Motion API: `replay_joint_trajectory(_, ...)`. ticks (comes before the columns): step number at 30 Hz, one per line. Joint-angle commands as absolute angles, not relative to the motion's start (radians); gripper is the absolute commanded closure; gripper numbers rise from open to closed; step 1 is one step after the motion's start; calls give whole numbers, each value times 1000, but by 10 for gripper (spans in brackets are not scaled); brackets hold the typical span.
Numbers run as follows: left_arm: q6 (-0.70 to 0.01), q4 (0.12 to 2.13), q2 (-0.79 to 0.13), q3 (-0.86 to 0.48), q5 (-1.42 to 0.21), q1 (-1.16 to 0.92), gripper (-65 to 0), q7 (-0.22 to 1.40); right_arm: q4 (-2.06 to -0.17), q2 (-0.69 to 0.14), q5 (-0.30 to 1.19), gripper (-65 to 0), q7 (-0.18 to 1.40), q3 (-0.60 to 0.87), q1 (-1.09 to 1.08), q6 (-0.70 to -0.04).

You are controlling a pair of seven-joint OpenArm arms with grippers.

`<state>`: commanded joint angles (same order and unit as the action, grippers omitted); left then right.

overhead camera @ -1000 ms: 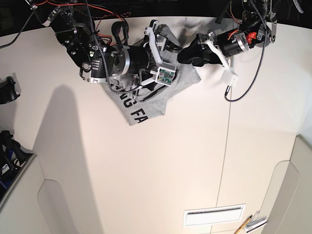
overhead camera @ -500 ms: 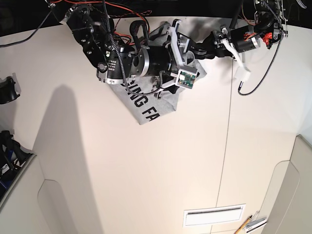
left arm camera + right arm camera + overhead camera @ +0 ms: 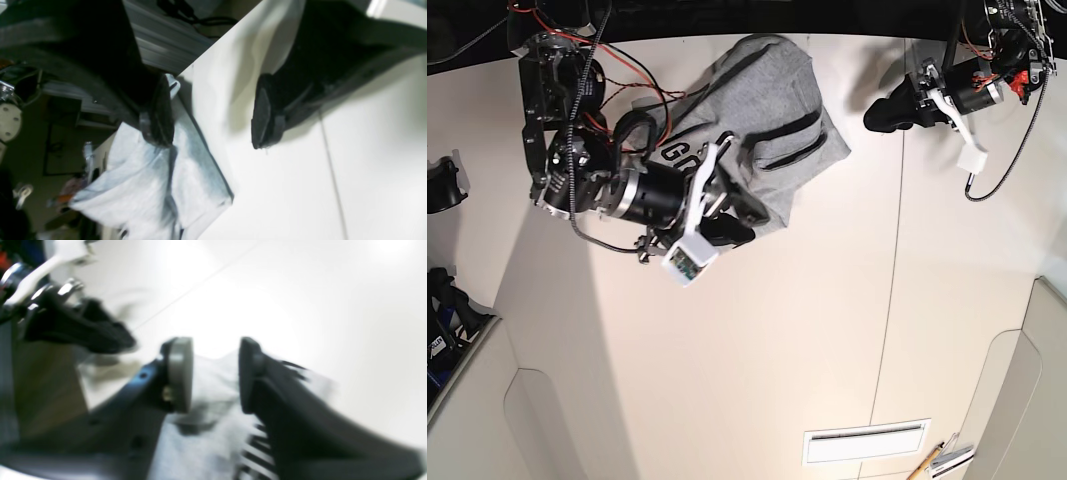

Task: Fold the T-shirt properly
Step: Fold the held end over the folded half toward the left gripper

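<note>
1. Base view: T-shirt (image 3: 772,95) bunched on the desk (image 3: 757,360); left gripper (image 3: 213,113) and right gripper (image 3: 216,376) both have fingers apart, empty.
2. Looks soft, light, floppy; I'd pinch the sleeve-side edge and hem corner.

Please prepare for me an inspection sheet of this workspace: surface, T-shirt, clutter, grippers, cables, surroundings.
Surface: white table, thin seam lines.
T-shirt: grey T-shirt, bunched and creased, black lettering partly visible.
Clutter: pencil near the bottom right corner.
Left gripper: open, nothing between its fingers, beside the T-shirt.
Right gripper: open, above the T-shirt.
Cables: black cable looping from the left arm; red wires on the right arm.
Surroundings: dark equipment at the left edge.
</note>
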<state>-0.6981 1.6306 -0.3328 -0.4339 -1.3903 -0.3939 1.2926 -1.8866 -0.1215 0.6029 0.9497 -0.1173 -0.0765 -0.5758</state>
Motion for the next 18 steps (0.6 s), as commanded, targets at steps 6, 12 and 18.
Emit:
replay_joint_trajectory(6, -698, 1631, -332, -455, -1404, -393, -404, 1294, -1885, -196, 691, 0, 1003, -19, -19, -581)
replay_joint_trajectory(12, -698, 1631, -332, -455, -1414, -382, -404, 1291, -1864, -204, 699, 0, 997, -52, 70, -581)
replay_joint_trajectory(18, -698, 1631, -333, -455, -1418, -382, -404, 1291, -1707, -198, 696, 0, 909, -155, 28, -583)
